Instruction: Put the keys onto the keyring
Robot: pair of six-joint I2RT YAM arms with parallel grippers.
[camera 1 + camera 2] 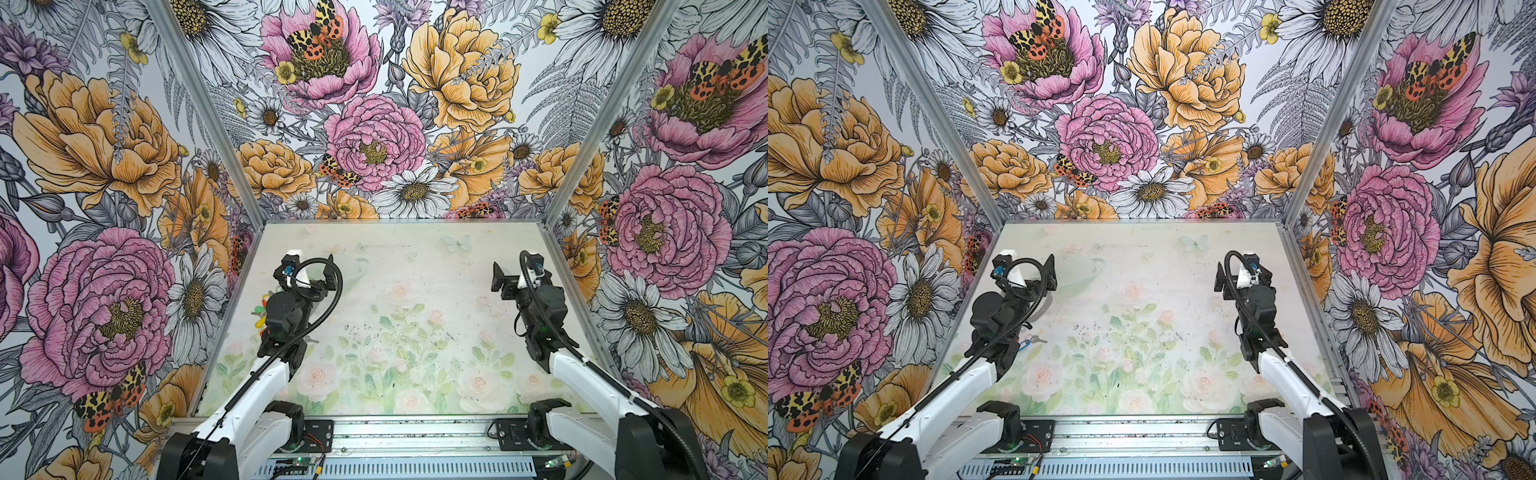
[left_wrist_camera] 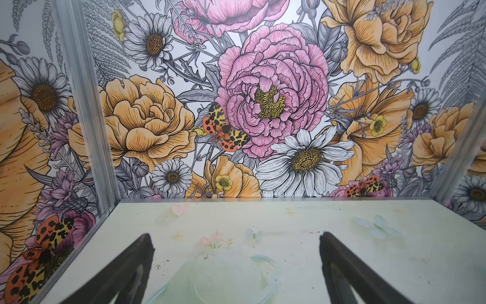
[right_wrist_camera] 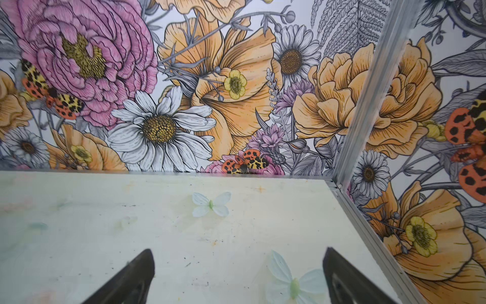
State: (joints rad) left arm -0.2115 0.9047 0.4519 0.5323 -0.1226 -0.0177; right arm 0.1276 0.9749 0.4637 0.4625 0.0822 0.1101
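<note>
As far as I can judge, 0 keys are threaded yet. My left fingers (image 2: 131, 268) and right fingers (image 3: 128, 276) stand wide apart and empty above the worktop (image 1: 415, 270). The keys (image 1: 262, 311) lie loose, partly hidden by my left arm (image 1: 286, 316). I cannot see the keyring, so everything remains.

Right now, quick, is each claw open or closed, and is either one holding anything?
Left claw: open, holding nothing.
Right claw: open, holding nothing.
</note>
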